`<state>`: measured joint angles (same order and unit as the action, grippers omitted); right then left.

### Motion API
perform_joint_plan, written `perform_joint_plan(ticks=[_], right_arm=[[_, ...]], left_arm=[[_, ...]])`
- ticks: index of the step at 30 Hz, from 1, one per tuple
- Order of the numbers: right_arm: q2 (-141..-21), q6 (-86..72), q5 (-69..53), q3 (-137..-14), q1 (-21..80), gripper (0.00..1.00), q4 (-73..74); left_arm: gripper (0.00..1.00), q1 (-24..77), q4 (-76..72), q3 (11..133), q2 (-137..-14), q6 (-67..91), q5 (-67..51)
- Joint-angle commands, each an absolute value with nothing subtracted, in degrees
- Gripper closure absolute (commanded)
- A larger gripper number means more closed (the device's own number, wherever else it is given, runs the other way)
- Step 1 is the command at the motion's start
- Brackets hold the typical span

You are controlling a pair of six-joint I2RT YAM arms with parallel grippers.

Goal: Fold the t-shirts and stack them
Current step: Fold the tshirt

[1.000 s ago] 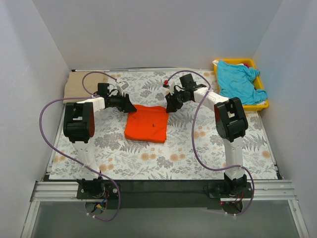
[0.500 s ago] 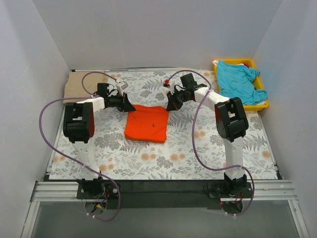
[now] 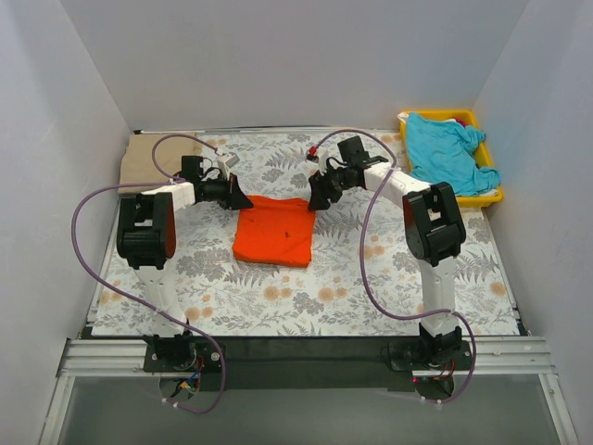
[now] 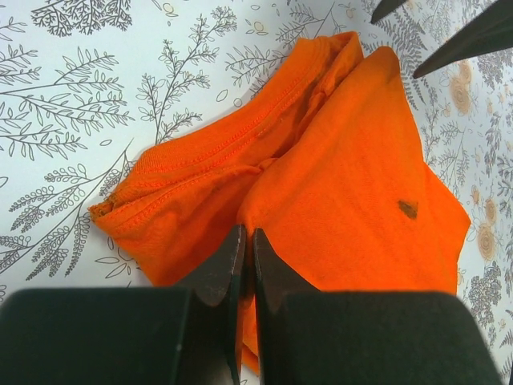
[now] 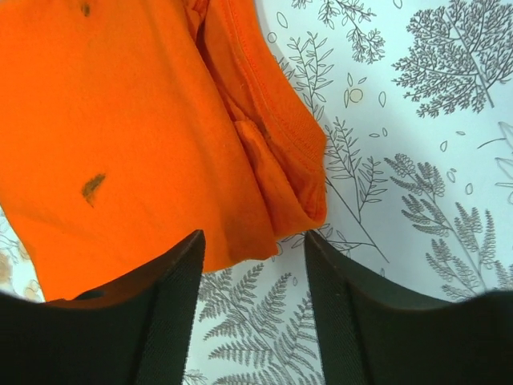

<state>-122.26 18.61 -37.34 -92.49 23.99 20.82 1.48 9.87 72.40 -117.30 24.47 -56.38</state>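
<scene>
The orange-red t-shirt lies folded into a rough square in the middle of the fern-print cloth. My left gripper sits at its far left corner. In the left wrist view that gripper is shut, pinching a crease of the orange cloth. My right gripper is at the far right corner. In the right wrist view it stands open, and the shirt's corner lies just ahead of its fingers, not held. A turquoise t-shirt is heaped in the yellow tray. A tan piece of cardboard lies flat at the back left.
The yellow tray stands at the back right against the wall. White walls close in the table on three sides. The right gripper's fingertips show at the top right of the left wrist view.
The left jaws have closed on the shirt's corner. The right jaws closed and have opened again. Both arms have hardly moved, and the shirt lies where it was.
</scene>
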Motion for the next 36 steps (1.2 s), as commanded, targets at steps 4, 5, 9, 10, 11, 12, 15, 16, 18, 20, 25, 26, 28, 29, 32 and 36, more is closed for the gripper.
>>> perform_joint_plan(ticks=[4, 5, 9, 10, 11, 12, 15, 16, 18, 20, 25, 26, 28, 29, 32, 36], right_arm=[[-123.0, 18.5, -39.1, -92.4, 23.7, 0.59, 20.7], [-122.9, 18.5, -39.1, -92.0, 23.7, 0.59, 20.8], [-122.5, 18.7, -38.7, -90.7, 23.7, 0.54, 20.8], [-122.7, 18.7, -38.4, -90.6, 23.7, 0.53, 20.8], [-122.8, 18.7, -38.2, -90.5, 23.6, 0.53, 20.7], [-123.1, 18.7, -38.1, -90.5, 23.7, 0.53, 20.7], [-123.3, 18.8, -38.8, -90.7, 23.7, 0.65, 20.8], [-123.0, 18.7, -39.1, -90.6, 23.7, 0.69, 20.7], [-122.4, 18.7, -39.4, -90.8, 23.6, 0.83, 20.8], [-121.6, 18.4, -40.0, -90.8, 23.7, 0.99, 20.7], [-115.7, 17.4, -42.3, -89.6, 23.8, 0.99, 20.8], [-114.8, 17.2, -42.7, -89.3, 23.8, 0.99, 20.8], [-112.3, 16.8, -43.6, -88.6, 23.8, 0.99, 20.9], [-111.7, 16.6, -43.6, -88.4, 24.0, 0.99, 20.9], [-110.4, 16.7, -43.7, -88.7, 24.4, 0.99, 21.5], [-111.6, 15.9, -43.5, -92.0, 24.7, 0.99, 21.9]], left_arm=[[1.0, 1.3, 9.3, 73.3, -114.5, 24.3, -56.9], [1.0, 1.3, 9.3, 73.4, -114.7, 24.3, -57.0], [1.0, 1.3, 9.2, 73.6, -114.9, 24.3, -57.0], [1.0, 1.3, 9.1, 73.5, -114.9, 24.4, -57.0], [1.0, 1.3, 9.1, 73.6, -114.9, 24.4, -57.0], [1.0, 1.3, 9.1, 73.7, -114.9, 24.6, -57.1], [1.0, 1.3, 9.1, 73.6, -114.9, 24.4, -57.0], [1.0, 1.3, 9.1, 73.5, -114.8, 24.4, -57.0], [1.0, 1.3, 9.1, 73.3, -114.6, 24.6, -57.0], [1.0, 1.3, 9.1, 73.3, -114.2, 24.9, -57.2], [1.0, 1.2, 9.1, 70.2, -109.0, 25.7, -57.3], [1.0, 1.1, 9.1, 69.4, -107.9, 25.7, -57.3], [1.0, 0.9, 9.2, 67.2, -104.6, 25.6, -57.0], [1.0, 0.6, 9.5, 66.8, -103.8, 25.7, -57.1], [1.0, 0.1, 10.0, 65.7, -101.1, 26.2, -57.3], [1.0, -1.7, 10.0, 66.7, -100.1, 27.2, -57.1]])
